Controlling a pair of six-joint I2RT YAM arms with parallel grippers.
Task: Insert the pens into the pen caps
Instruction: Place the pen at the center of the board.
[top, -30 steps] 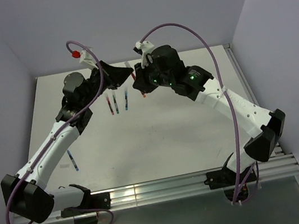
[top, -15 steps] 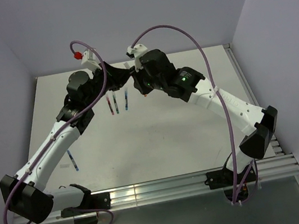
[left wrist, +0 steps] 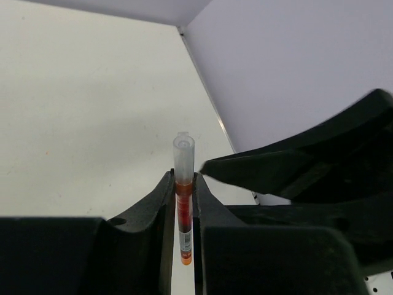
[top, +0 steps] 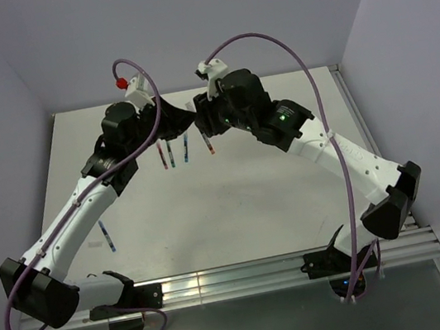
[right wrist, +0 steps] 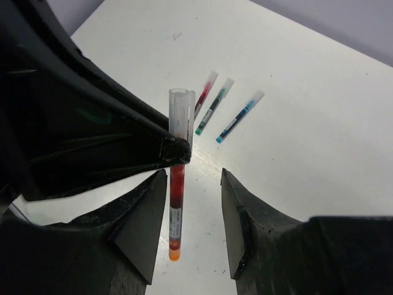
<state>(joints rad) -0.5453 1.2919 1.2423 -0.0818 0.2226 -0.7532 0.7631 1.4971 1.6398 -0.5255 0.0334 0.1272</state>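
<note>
- The left tool point(left wrist: 184, 179) was clamped narrow on the red pen point(left wrist: 184, 215), holding it upright above the table point(left wrist: 73, 110) at the centre of the left wrist view.
- A clear cap point(left wrist: 183, 153) sat over the pen's upper end. It looked seated, but whether it was pushed fully home could not be told.
- The right tool point(right wrist: 193, 177) stood wide, with one jaw on either side of the same pen, touching neither pen nor cap.
- A row of three pens point(right wrist: 212, 106) in red, green and blue lay side by side on the table, upper middle of the right wrist view. Each had a pale capped end, so they were judged done.
- A lone blue pen point(top: 107, 235) lay well apart at the lower left of the top view, too small to tell whether it was capped.
- Judgement: the task was near its end. The held pen was left to set down and the lone pen to check.
</note>
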